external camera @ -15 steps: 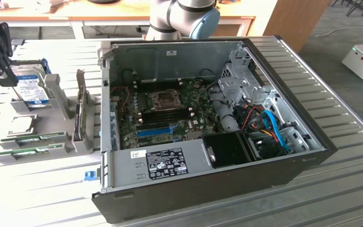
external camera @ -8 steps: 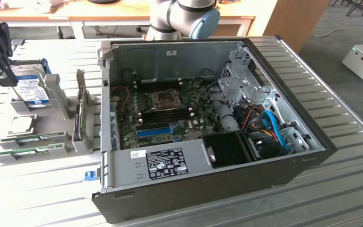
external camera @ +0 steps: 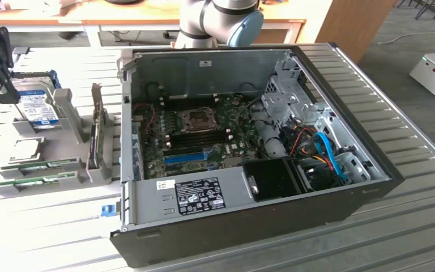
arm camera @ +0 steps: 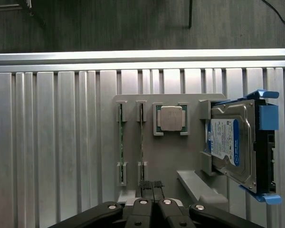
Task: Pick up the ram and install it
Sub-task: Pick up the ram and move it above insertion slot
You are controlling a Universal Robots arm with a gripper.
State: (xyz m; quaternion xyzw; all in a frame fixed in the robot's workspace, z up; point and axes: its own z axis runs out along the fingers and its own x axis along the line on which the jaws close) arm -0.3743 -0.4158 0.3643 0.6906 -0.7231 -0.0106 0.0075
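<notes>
Two alike green ram sticks stand on edge in a grey holder plate (arm camera: 190, 161). One ram stick (arm camera: 141, 137) (external camera: 40, 166) is the nearer to the CPU chip, the other stick (arm camera: 121, 137) (external camera: 36, 182) lies beside it. My gripper (arm camera: 152, 189) (external camera: 7, 96) hangs well above the holder, shut with nothing between its fingers. In the wrist view its tips sit closest in line with the ram stick next to the CPU chip. The open PC case (external camera: 353, 192) shows the motherboard (external camera: 202, 136) with its dark memory slots.
A silver CPU chip (arm camera: 171, 118) and a hard drive (arm camera: 232, 142) (external camera: 36, 107) in a blue bracket share the holder. An upright card (external camera: 95, 136) stands in the holder, at its side next to the case. The ribbed metal table (arm camera: 61, 142) ends at a far edge (arm camera: 133, 57).
</notes>
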